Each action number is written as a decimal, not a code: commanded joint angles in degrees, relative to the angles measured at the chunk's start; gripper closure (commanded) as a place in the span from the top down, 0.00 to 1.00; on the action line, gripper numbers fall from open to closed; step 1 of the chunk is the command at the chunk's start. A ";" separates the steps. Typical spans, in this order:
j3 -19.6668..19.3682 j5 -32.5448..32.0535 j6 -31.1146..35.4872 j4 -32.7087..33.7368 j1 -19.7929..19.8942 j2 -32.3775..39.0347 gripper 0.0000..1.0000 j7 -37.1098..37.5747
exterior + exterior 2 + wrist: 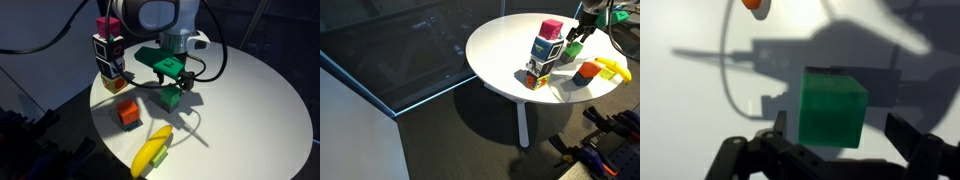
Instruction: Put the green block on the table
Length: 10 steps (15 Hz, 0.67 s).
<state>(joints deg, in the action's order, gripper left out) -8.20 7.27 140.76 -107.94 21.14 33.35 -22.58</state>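
Observation:
The green block (833, 107) rests on the round white table (250, 110); it shows in both exterior views (171, 99) (574, 47). My gripper (837, 125) is open around it, with a finger on each side and a clear gap at the right finger. In an exterior view the gripper (168, 78) hangs just above the block, near the table's middle. In the wrist view the block's lower edge shows above the gripper body.
A tower of stacked coloured blocks (110, 50) stands at the table's edge. An orange block (128, 113) and a yellow banana (153, 150) lie nearby. A thin black cable (730, 80) loops above the table. The floor around is dark.

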 commanded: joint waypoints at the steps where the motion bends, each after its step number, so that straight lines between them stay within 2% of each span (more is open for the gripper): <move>1: 0.68 -1.06 0.86 1.74 0.89 1.55 0.75 0.57; 2: 0.65 -1.15 1.08 1.84 0.85 1.81 0.75 0.63; 7: 0.68 -1.64 1.70 1.93 0.67 2.47 0.33 0.69; 10: 0.56 -2.21 1.24 1.16 0.54 1.24 0.29 0.49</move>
<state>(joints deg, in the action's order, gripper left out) -8.20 6.81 142.29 -107.35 21.14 35.00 -22.58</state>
